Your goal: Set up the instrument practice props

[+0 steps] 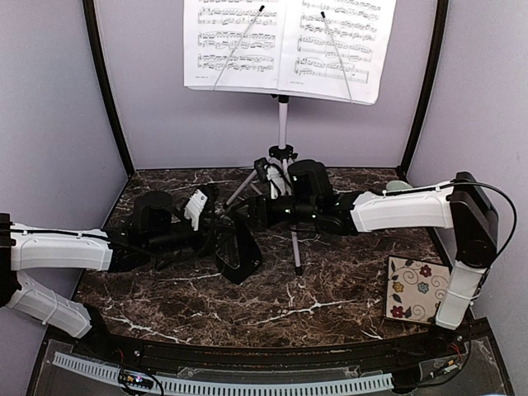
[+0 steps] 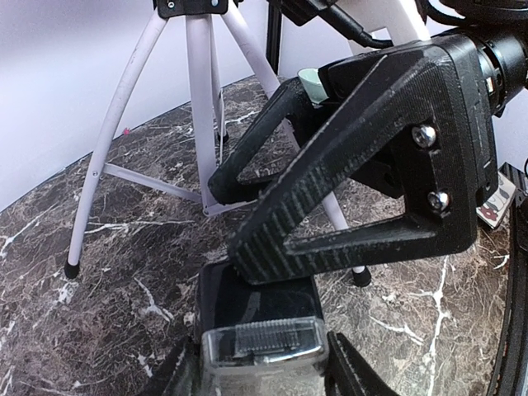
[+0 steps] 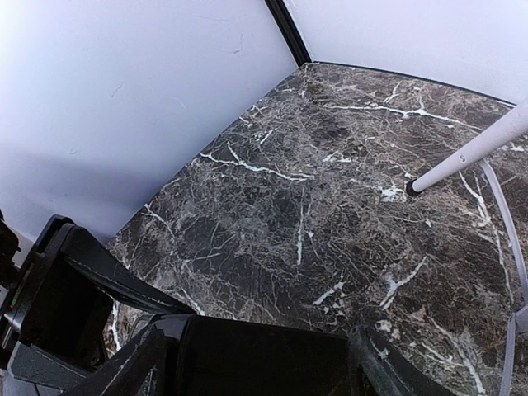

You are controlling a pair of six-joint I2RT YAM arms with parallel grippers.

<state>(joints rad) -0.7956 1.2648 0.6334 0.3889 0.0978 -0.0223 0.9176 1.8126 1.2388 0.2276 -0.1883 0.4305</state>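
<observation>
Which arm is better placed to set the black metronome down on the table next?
Left, probably: the left gripper has the metronome clamped between its fingers; whether the right gripper beside it grips anything is unclear.

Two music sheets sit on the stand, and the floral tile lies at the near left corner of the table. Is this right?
No. The floral tile lies at the near right corner, as the top external view shows. The rest is correct.

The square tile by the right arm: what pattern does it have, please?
The tile is cream with scattered flowers, seen best in the top external view.
</observation>
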